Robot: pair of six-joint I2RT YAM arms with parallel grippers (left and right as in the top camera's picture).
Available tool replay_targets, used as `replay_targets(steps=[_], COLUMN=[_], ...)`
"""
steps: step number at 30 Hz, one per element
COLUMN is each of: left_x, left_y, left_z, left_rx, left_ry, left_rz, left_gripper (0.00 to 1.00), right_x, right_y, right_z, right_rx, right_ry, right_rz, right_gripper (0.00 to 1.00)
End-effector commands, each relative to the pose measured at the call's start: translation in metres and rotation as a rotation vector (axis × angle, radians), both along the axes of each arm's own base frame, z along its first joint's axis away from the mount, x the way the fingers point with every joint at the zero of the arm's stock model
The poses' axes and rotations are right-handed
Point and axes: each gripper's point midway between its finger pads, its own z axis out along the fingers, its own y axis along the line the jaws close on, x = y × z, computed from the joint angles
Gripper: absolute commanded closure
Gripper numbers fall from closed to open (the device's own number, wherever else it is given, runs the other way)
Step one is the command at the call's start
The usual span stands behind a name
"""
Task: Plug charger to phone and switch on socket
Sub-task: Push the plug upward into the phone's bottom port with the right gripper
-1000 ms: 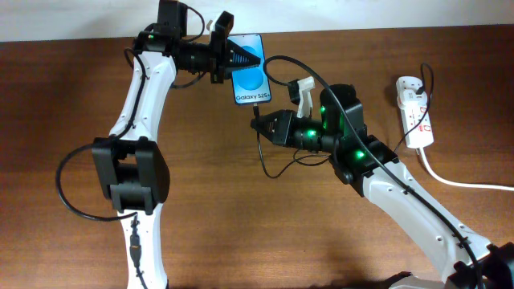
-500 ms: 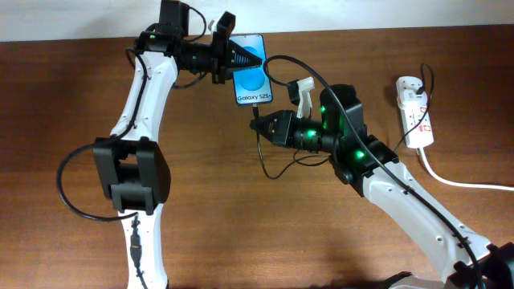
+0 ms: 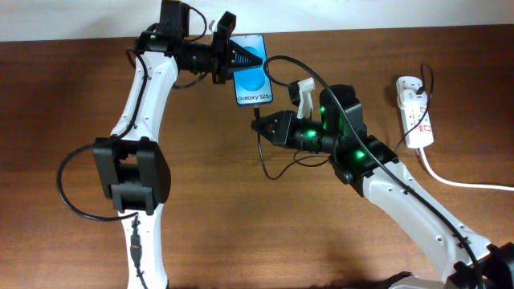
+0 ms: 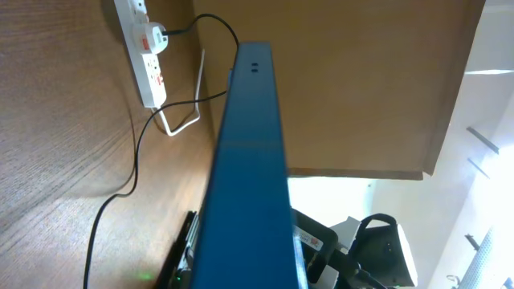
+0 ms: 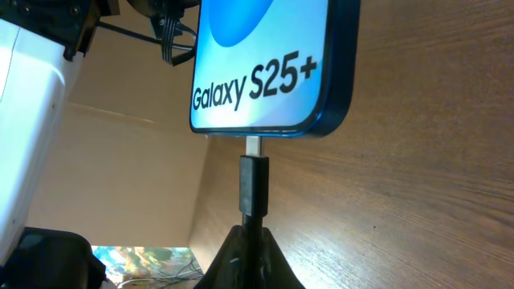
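phone (image 5: 265,64): blue screen, "Galaxy S25+" | charger (image 5: 254,189): black plug at port

In the right wrist view the top edge cuts off most of the phone (image 5: 265,72), and the right claw (image 5: 250,241) shows only as a dark wedge cropped by the bottom edge. The charger (image 5: 254,185) tip is not all the way in the phone's port: a little bare metal shows. From the left wrist the phone is a blurred slab seen edge-on, cut off at the bottom, and the socket (image 4: 144,48) runs past the top edge. Overhead, the left claw (image 3: 239,56) covers the phone's upper left corner. The socket's red switch marks are too small to read, and its white cord (image 3: 474,184) leaves the right edge.
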Motion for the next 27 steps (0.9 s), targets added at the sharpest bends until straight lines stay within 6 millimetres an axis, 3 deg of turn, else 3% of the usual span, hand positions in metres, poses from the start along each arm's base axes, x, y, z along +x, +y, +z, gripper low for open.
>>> replay_targets(steps=[1, 15, 27], left_x=[-0.003, -0.002, -0.016], left_y=[-0.002, -0.002, -0.020], left_z=[0.011, 0.008, 0.007], left_rx=[-0.029, -0.015, -0.019], left_ry=[-0.047, -0.048, -0.050], left_rz=[-0.019, -0.011, -0.060], left_gripper=[1.00, 1.00, 1.00], right_x=[0.000, -0.001, 0.006], right_y=[0.003, 0.003, 0.002], right_z=[0.003, 0.003, 0.010], right_rx=[0.006, 0.007, 0.018], right_ry=[-0.006, -0.006, -0.047], right_rz=[0.008, 0.010, -0.009], right_gripper=[0.96, 0.96, 0.96])
